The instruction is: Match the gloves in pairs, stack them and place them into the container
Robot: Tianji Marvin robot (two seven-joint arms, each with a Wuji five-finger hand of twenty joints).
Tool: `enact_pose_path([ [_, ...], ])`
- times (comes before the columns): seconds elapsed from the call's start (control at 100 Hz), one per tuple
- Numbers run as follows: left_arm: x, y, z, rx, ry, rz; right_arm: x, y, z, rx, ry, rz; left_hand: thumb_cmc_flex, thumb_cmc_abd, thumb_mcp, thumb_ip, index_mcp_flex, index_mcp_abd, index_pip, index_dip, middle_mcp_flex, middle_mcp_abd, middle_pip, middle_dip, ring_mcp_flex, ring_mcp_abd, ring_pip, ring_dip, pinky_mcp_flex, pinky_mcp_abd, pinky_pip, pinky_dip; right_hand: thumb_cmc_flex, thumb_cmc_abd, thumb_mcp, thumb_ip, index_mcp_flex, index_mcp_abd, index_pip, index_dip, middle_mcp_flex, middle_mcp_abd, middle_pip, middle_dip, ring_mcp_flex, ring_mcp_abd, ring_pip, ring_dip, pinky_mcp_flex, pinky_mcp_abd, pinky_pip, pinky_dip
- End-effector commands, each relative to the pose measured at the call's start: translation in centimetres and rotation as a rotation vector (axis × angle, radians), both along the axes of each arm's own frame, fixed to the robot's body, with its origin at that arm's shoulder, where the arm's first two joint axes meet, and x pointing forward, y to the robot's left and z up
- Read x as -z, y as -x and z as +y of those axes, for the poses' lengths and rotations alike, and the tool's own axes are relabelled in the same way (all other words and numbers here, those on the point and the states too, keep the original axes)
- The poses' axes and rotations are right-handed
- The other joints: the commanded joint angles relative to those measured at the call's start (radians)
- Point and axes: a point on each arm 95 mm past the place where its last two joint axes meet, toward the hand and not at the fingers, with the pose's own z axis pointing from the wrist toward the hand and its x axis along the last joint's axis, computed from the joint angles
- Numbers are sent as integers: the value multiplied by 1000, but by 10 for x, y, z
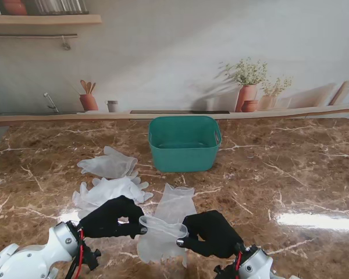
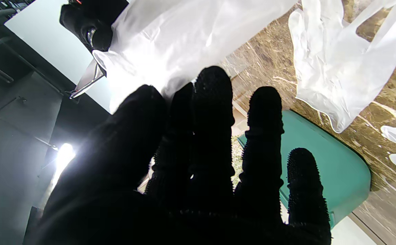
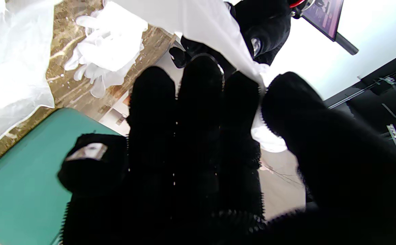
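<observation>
Pinching opposite corners of one translucent glove's cuff [image 1: 163,225], the left robot hand [image 1: 111,217] and right robot hand [image 1: 211,233] hold it stretched between them at the near edge of the marble bench [image 1: 291,174]. Its fingers trail downward. Two more gloves [image 1: 110,177] lie left of it. The teal container [image 1: 184,143] sits beyond, mid-bench.
</observation>
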Motion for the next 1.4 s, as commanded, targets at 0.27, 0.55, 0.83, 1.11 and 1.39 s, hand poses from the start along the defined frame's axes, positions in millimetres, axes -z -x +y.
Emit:
enact_pose_path([
  [0.27, 22, -24, -7, -53, -56, 39, 23, -35, 3, 61, 32, 85, 22, 30, -14, 11, -15, -25, -11, 11, 1, -26, 19, 14, -19, 1, -1, 15, -15, 1, -6, 3, -16, -6, 29, 9, -1, -22, 28, -5, 40, 28, 8, -16, 19, -5, 21, 14, -17, -35, 74, -19],
  [0.55, 37, -54, -21, -93, -91, 69, 38, -69, 3, 126, 48, 130, 23, 27, -8, 8, -13, -21, -12, -5, -2, -20, 13, 10, -22, 6, 4, 18, -10, 2, 4, 13, -12, -11, 28, 24, -5, -45, 33, 19, 35, 25, 1, 0, -18, -9, 53, 34, -48, -46, 76, -13],
  [0.83, 49, -84, -40, -160, -153, 65, 47, -101, -2, 209, 75, 155, 22, 25, -4, 4, -14, -19, -8, -18, -3, -15, 11, 5, -19, 11, 21, 25, 4, 6, 39, 31, -11, -16, 31, 29, -3, -43, 32, 31, 37, 27, -2, 11, -32, -9, 69, 39, -56, -46, 80, -8],
  [1.11, 58, -107, -56, -220, -261, 37, 58, -130, -4, 282, 130, 204, 17, 18, 14, 1, -10, -13, 4, -26, 7, -14, 21, 4, -2, 8, 47, 31, 10, 5, 59, 34, -8, -20, 32, 31, -2, -38, 28, 34, 36, 32, -2, 18, -36, -6, 73, 38, -57, -46, 80, -8],
  [1.39, 61, -116, -58, -259, -355, 30, 73, -144, 3, 298, 154, 268, -12, 3, 78, -12, -9, 0, 21, -7, 16, -11, 43, 14, 4, 10, 66, 32, 6, 4, 67, 24, -6, -19, 32, 30, -1, -35, 28, 33, 36, 33, -4, 22, -39, -5, 79, 37, -61, -45, 80, -6],
])
